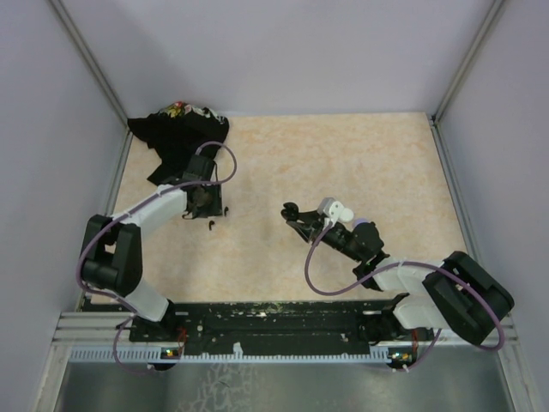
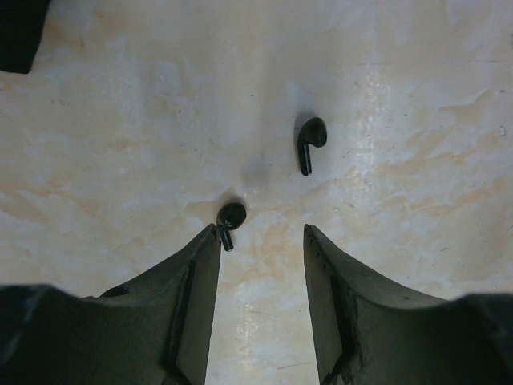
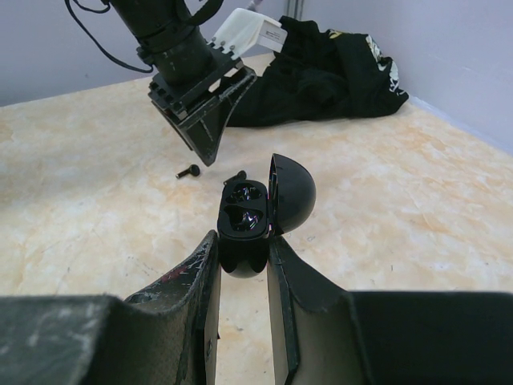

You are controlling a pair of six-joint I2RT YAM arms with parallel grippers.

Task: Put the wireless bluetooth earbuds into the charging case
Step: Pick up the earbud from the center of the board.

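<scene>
Two black earbuds lie on the beige table. In the left wrist view one earbud (image 2: pixel 311 140) lies ahead and apart, and the other earbud (image 2: pixel 231 218) lies below, close by the tip of my left finger. My left gripper (image 2: pixel 260 233) is open and empty just above them; from above it (image 1: pixel 206 206) hangs just beside the earbuds. My right gripper (image 3: pixel 243 241) is shut on the black charging case (image 3: pixel 244 220), lid open to the right, both sockets empty. The case (image 1: pixel 289 210) sits right of the earbuds. In the right wrist view an earbud (image 3: pixel 188 171) lies beyond the case.
A crumpled black cloth (image 1: pixel 180 129) lies at the back left corner, close behind my left arm; it also shows in the right wrist view (image 3: pixel 321 72). Grey walls enclose the table (image 1: pixel 360 163) on three sides.
</scene>
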